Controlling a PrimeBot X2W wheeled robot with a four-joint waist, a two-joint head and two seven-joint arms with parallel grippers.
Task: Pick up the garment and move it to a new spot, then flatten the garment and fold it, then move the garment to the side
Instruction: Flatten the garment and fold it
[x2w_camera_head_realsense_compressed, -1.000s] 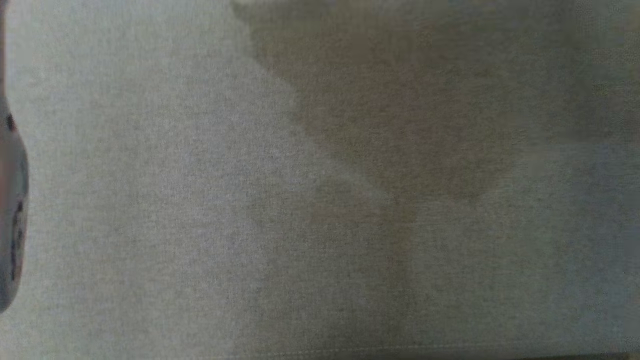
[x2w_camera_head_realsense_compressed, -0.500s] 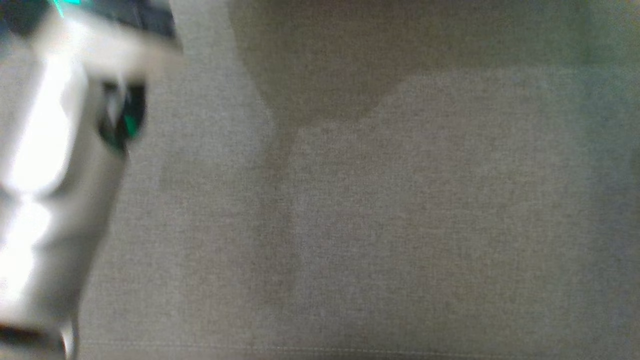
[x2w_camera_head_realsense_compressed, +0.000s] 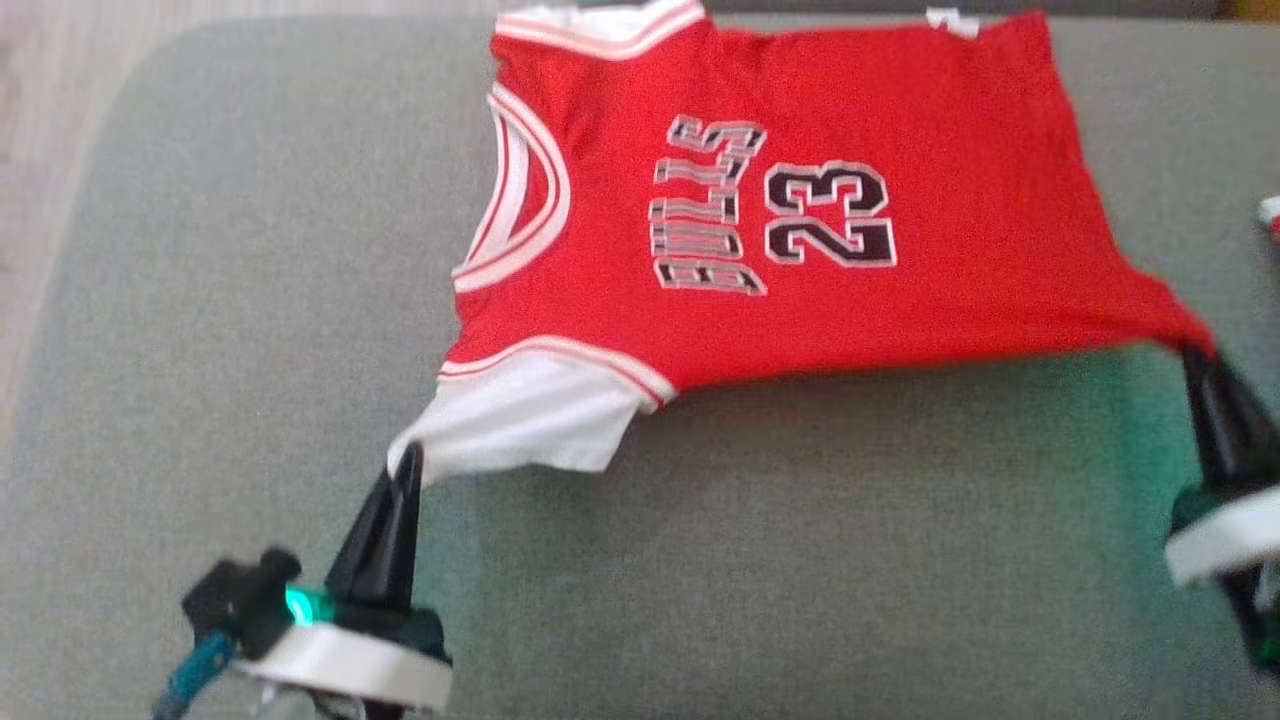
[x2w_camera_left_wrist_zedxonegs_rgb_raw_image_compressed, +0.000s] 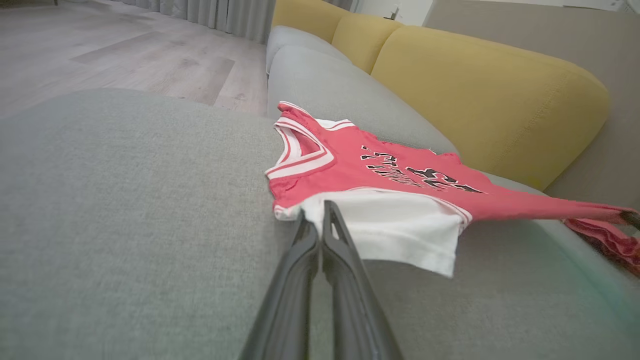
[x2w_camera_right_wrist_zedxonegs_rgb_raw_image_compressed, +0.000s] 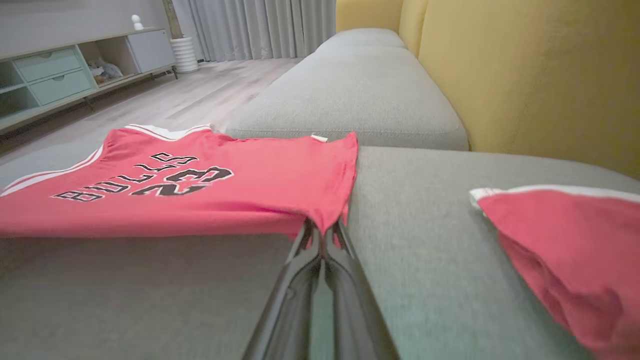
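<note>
The red jersey (x2w_camera_head_realsense_compressed: 800, 250) was spread across the grey sofa seat (x2w_camera_head_realsense_compressed: 200, 300), chest side up, with its neck hole toward the robot's left and its hem toward the right. Across the chest ran "BULLS" in black letters edged with white, and next to it a large "23" in the same style; from the head view the lettering stood turned on its side. White and red striped trim ran round the neck and the armholes. A small white tag (x2w_camera_right_wrist_zedxonegs_rgb_raw_image_compressed: 318, 138) stuck out at the far hem corner, too small to read. The left gripper (x2w_camera_head_realsense_compressed: 405, 460) had its jaws pressed together on the tip of a white flap of cloth at the jersey's near shoulder end. The right gripper (x2w_camera_head_realsense_compressed: 1195, 360) had its jaws pinched on the near red hem corner, which was drawn out to a point. Between the two grips the near edge of the jersey was pulled taut and lifted off the seat, casting a shadow on the cushion under it, while the far edge lay on the seat by the seam with the next cushion. A second piece of red cloth with a white edge (x2w_camera_right_wrist_zedxonegs_rgb_raw_image_compressed: 550, 240) lay on the seat to the right, apart from the jersey. Yellow back cushions (x2w_camera_left_wrist_zedxonegs_rgb_raw_image_compressed: 490, 90) rose behind the seat, and beyond the sofa were a pale wooden floor (x2w_camera_left_wrist_zedxonegs_rgb_raw_image_compressed: 125, 55), grey curtains (x2w_camera_right_wrist_zedxonegs_rgb_raw_image_compressed: 260, 27) and a low cabinet with drawers (x2w_camera_right_wrist_zedxonegs_rgb_raw_image_compressed: 55, 70).
</note>
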